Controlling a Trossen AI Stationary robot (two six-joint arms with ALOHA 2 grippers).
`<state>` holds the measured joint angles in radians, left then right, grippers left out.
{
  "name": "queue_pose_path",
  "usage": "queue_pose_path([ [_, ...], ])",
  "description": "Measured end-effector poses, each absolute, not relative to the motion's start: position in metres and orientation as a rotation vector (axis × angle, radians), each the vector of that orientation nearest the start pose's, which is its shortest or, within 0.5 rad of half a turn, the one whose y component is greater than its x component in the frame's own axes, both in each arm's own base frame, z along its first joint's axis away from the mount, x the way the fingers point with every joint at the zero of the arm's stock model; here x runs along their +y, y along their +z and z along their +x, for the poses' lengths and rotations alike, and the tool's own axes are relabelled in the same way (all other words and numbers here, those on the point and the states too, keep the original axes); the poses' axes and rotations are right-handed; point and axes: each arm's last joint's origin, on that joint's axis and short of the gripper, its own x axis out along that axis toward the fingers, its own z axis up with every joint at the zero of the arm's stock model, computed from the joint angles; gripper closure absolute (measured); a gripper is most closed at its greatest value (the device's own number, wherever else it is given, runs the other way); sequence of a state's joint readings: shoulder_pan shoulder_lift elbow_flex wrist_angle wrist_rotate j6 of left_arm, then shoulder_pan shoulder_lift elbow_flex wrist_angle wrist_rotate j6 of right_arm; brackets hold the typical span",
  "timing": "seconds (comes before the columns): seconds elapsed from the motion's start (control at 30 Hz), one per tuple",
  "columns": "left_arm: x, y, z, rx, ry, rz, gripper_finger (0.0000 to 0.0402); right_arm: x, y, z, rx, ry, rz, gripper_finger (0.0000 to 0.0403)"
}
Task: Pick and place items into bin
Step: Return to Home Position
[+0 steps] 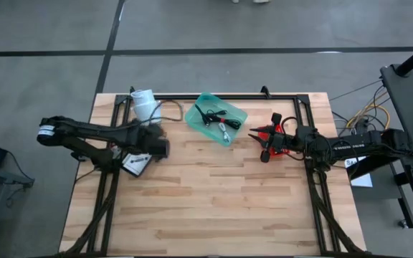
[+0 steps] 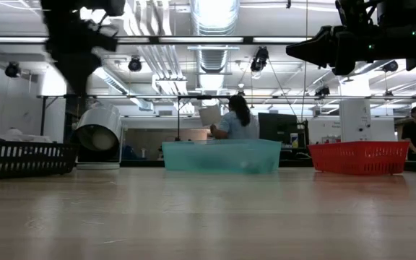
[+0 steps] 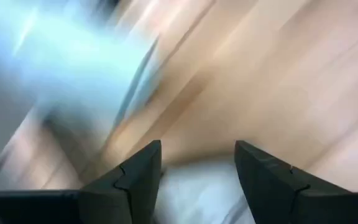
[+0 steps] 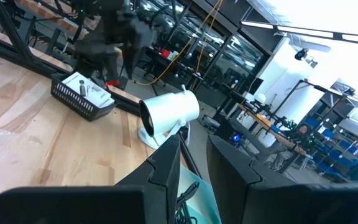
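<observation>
Bin (image 1: pixel 239 115), shallow and translucent teal, sits mid far edge of the table (image 1: pixel 214 208). Only the high and right wrist views show the black cable (image 1: pixel 208 113) inside. Left gripper (image 3: pixel 197 163), toward the left edge, has its fingers spread. Right gripper (image 4: pixel 193 163), toward the right edge, has them slightly apart.

Light wooden plank table (image 1: pixel 214 201) before me, white cylinder (image 1: pixel 143 104) near its edge on my left side, black slotted basket (image 2: pixel 20 155) also on my left, red slotted basket (image 2: pixel 360 157) on my right, person (image 2: pixel 235 119) in the room beyond.
</observation>
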<state>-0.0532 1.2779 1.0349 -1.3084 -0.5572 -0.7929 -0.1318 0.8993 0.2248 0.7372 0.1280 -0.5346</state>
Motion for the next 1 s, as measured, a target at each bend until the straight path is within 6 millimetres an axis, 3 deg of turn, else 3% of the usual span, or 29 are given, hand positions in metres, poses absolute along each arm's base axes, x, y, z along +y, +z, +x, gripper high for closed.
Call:
queue_pose_path([
  [0.2,-0.008,0.274,0.249,0.654,0.449,0.029,0.0215,-0.027,0.21,0.179,0.008,-0.27,-0.531,0.0335],
  [0.37,-0.012,0.263,0.256,0.375,0.229,0.132,0.0215,-0.027,0.21,0.179,0.008,-0.27,-0.528,0.0335],
  [0.5,-0.014,0.239,0.242,0.294,0.123,0.137,0.0239,-0.027,0.21,0.179,0.009,-0.27,-0.524,0.0335],
  [0.63,-0.012,0.216,0.217,0.257,0.114,0.119,0.0289,-0.027,0.209,0.179,0.013,-0.269,-0.522,0.0335],
  [0.9,-0.009,0.193,0.163,0.124,0.102,0.077,0.0383,-0.027,0.209,0.179,0.009,-0.268,-0.483,0.0335],
  [1.0,-0.007,0.19,0.149,0.072,0.101,0.081,0.0398,-0.027,0.209,0.179,0.009,-0.268,-0.482,0.0335],
])
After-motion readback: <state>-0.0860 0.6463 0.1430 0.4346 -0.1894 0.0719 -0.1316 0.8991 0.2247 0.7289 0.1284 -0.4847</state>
